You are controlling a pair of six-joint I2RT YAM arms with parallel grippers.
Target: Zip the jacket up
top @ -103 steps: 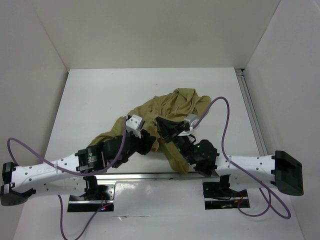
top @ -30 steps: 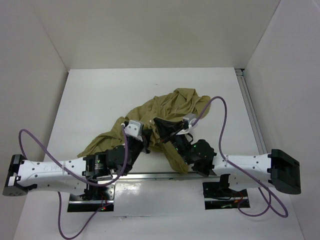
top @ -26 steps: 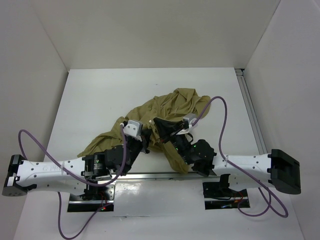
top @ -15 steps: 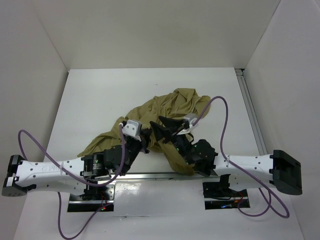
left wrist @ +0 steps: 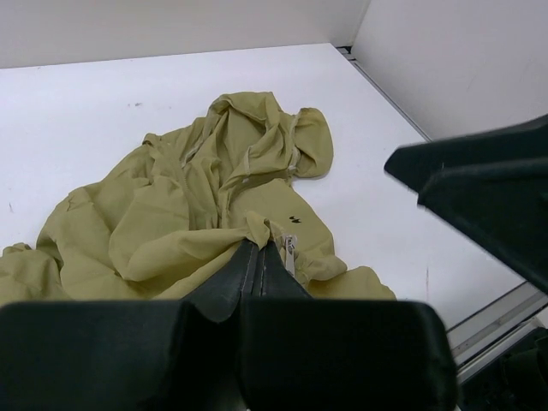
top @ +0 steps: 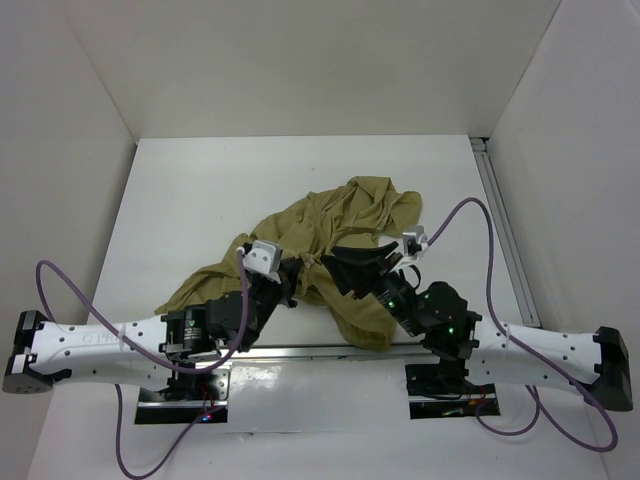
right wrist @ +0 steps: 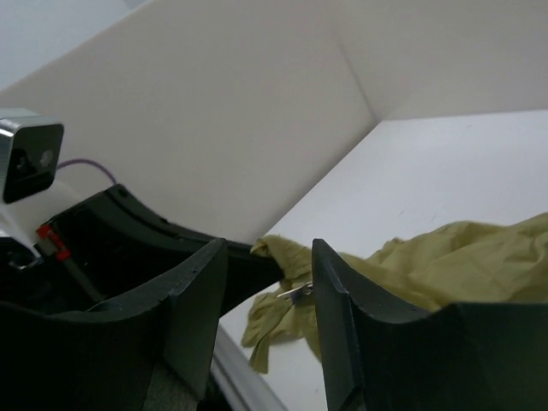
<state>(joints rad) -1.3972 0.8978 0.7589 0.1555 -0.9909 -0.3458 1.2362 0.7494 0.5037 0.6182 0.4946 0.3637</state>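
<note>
- The olive-tan, thin-fabric long-sleeved jacket (top: pixel 345 215) is lying crumpled on the white table (top: pixel 200 190), around mid-table and toward the near edge. One part is trailing off to the left and a fold is drooping toward the arms' bases.
- The left gripper (left wrist: pixel 260 253) is pinching a ridge of that fabric with its fingers pressed together, holding it up off the surface. Judging by the wrist view, it is anchoring the cloth right beside the small silver metal zipper pull (left wrist: pixel 289 246) so that the track has something to pull against.
- The right gripper (right wrist: pixel 267 253) is hovering with its fingers spread apart and gripping nothing. The pull is showing in the gap between them, so it is apparently lining up to take the tab.
- The fold is hiding the teeth, so the left pinch may be sitting on the zipper's bottom end or merely on the hem.
- The jacket's front is lying open and bunched, so the zipping itself is not yet under way.
</note>
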